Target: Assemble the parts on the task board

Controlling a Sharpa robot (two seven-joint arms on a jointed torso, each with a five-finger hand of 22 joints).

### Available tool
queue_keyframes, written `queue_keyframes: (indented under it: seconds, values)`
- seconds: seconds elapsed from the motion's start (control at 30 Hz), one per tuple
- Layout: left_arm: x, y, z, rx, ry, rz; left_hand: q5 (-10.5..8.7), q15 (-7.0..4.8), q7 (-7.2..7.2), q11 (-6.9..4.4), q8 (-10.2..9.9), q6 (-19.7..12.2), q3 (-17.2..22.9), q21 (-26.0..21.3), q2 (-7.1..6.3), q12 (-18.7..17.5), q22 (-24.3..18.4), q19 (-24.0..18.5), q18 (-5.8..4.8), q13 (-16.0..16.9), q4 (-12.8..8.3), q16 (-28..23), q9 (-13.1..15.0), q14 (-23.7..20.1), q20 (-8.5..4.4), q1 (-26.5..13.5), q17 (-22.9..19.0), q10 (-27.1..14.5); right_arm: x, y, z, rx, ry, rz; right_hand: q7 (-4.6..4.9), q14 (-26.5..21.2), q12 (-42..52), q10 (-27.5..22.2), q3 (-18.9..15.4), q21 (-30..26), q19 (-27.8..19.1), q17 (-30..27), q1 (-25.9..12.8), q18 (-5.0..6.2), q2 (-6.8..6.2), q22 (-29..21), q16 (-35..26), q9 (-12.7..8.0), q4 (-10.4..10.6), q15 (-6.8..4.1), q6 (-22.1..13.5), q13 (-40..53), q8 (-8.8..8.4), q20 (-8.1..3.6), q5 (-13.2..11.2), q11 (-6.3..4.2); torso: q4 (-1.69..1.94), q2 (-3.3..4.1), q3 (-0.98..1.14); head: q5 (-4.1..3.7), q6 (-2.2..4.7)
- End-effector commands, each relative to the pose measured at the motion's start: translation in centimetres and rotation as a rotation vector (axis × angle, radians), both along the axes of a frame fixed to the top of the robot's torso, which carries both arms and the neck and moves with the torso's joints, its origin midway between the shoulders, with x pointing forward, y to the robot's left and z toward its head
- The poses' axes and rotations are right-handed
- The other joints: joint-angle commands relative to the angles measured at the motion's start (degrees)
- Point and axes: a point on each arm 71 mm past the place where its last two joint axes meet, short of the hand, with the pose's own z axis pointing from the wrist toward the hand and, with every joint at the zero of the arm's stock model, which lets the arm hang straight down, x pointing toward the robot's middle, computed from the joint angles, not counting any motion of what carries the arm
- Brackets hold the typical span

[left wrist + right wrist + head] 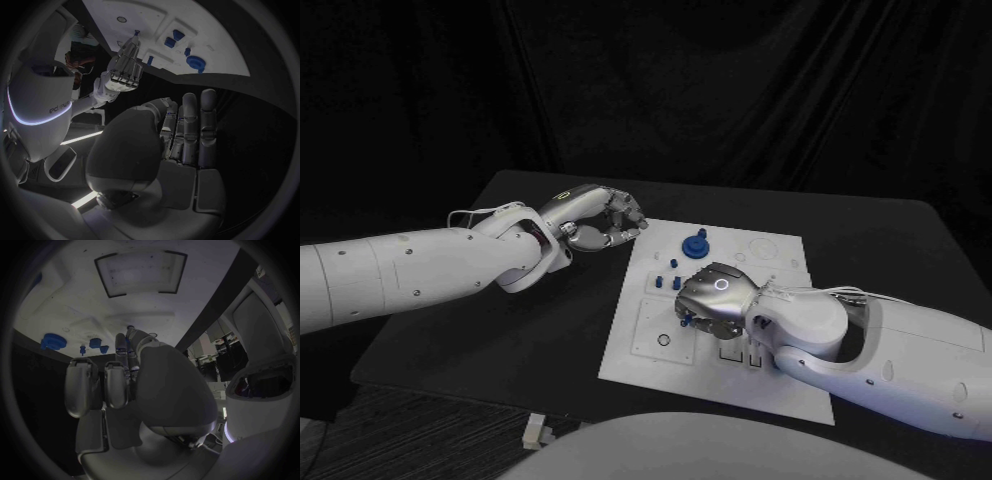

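The white task board (pixel 776 385) lies in the middle of the black table. My right hand (pixel 718 298) hovers low over its centre and pinches a small blue part (pixel 685 320) between thumb and a finger; the part (pixel 128 344) shows at its fingertips. A round blue part with a peg (pixel 694 243) stands near the board's far edge, with small blue parts (pixel 674 264) just in front of it. My left hand (pixel 596 220) hangs above the table beside the board's far left corner, fingers partly curled and holding nothing. The left wrist view shows the board (pixel 206 20), the round part (pixel 195 62) and my right hand (pixel 125 67).
A square recessed panel (pixel 668 335) and small rectangular slots (pixel 733 355) sit on the board's near half. In the right wrist view a larger rectangular recess (pixel 140 272) lies beyond my right hand. Bare black table (pixel 516 340) stretches to the board's left.
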Motion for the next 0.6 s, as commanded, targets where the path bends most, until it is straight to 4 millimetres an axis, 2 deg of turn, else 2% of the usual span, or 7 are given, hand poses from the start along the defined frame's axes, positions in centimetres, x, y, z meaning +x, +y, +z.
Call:
queue_keyframes:
  seconds: [0.03, 0.6]
  values:
    - [-0.06, -0.18, -0.04, -0.005, 0.003, -0.010, -0.04, 0.32, 0.00, -0.06, 0.1, 0.1, -0.1, 0.1, -0.01, -0.2, 2.4, -0.4, 0.24, -0.1, -0.2, -0.3, 0.1, 0.1, -0.04, 0.4, -0.1, 0.4, -0.04, 0.01, 0.03, -0.003, -0.026, -0.006, -0.30, 2.3, 0.0, 0.3, -0.1, -0.1, 0.8, -0.1, -0.7, -0.20, -0.07, 11.8, -0.1, 0.0, -0.3, -0.10, 0.2, 0.1, 0.19, 0.25, 0.3, 0.03, 0.00, -0.02, 0.00, 0.00, -0.01]
    - [-0.07, -0.20, -0.10, -0.004, 0.005, -0.010, -0.04, 0.32, 0.00, -0.06, 0.1, 0.1, -0.1, 0.1, -0.01, -0.2, 2.4, -0.4, 0.24, -0.1, -0.2, -0.3, 0.1, 0.1, -0.04, 0.4, -0.1, 0.4, 0.08, 0.33, -0.03, 0.011, -0.032, 0.004, -0.31, 2.3, 0.0, 0.4, -0.1, -0.1, 0.8, 0.0, -0.7, -0.20, -0.03, 11.8, -0.1, 0.0, -0.5, -0.18, 0.1, 0.1, 0.11, 0.18, 0.3, -0.04, 0.02, 0.00, -0.01, 0.08, -0.01]
